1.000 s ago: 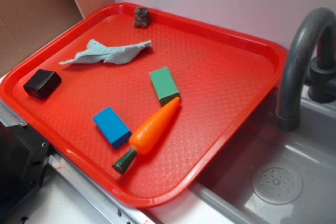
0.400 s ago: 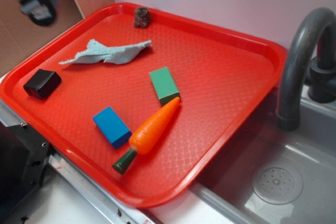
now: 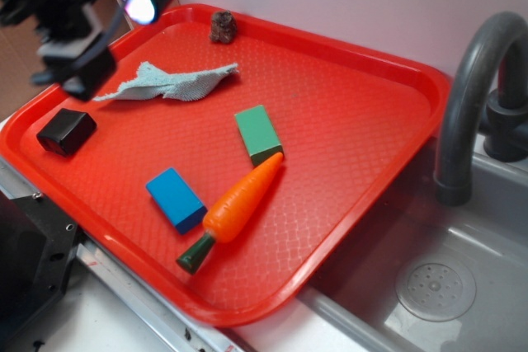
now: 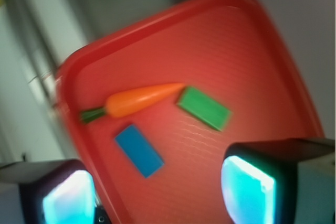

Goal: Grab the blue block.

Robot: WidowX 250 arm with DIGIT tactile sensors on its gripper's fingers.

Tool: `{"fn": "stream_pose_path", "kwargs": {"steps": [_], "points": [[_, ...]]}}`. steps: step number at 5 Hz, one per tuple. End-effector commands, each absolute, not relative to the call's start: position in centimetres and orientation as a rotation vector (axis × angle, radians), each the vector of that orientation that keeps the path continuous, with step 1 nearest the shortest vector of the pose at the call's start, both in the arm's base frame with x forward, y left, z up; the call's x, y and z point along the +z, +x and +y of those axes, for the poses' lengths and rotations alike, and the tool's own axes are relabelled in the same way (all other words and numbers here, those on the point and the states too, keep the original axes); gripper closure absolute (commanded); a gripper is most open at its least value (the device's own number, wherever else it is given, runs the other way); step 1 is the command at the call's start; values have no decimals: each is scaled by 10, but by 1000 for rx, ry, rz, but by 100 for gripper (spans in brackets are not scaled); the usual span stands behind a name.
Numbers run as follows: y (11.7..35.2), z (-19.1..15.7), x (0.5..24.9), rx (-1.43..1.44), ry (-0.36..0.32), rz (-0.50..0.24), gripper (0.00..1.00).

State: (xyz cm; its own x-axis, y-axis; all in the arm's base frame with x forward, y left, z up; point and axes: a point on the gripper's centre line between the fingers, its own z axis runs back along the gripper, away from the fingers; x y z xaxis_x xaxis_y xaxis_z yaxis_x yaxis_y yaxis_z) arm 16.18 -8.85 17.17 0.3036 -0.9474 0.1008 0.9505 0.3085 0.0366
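Note:
The blue block (image 3: 176, 199) lies flat on the red tray (image 3: 355, 121), near its front edge, just left of the toy carrot (image 3: 239, 204). In the wrist view the blue block (image 4: 138, 150) shows between and ahead of my fingers. My gripper (image 3: 103, 26) hangs high over the tray's back left corner, above the cloth, far from the block. Its jaws stand wide apart and hold nothing; in the wrist view the gripper (image 4: 157, 195) shows two glowing pads (image 4: 247, 187) with bare tray between them.
A green block (image 3: 257, 133) lies right of centre, touching the carrot's tip. A black box (image 3: 66, 131) sits at the tray's left edge. A light blue cloth (image 3: 165, 82) and a small brown lump (image 3: 223, 26) lie at the back. A grey tap (image 3: 478, 96) and sink (image 3: 429, 286) stand right.
My gripper has come into view at the top left and moved down and right over the tray's back left corner. The blocks and the carrot have not moved.

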Motion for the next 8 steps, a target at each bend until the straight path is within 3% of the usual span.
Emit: {"fn": "stream_pose_path", "kwargs": {"steps": [1, 2, 3, 5, 8], "points": [[133, -71, 149, -1764, -40, -60, 0], [143, -61, 122, -1884, -50, -118, 0], [152, -73, 99, -1890, -6, -80, 0], [146, -92, 61, -1826, 52, 5, 0], [144, -76, 24, -1655, 135, 157, 0]]}}
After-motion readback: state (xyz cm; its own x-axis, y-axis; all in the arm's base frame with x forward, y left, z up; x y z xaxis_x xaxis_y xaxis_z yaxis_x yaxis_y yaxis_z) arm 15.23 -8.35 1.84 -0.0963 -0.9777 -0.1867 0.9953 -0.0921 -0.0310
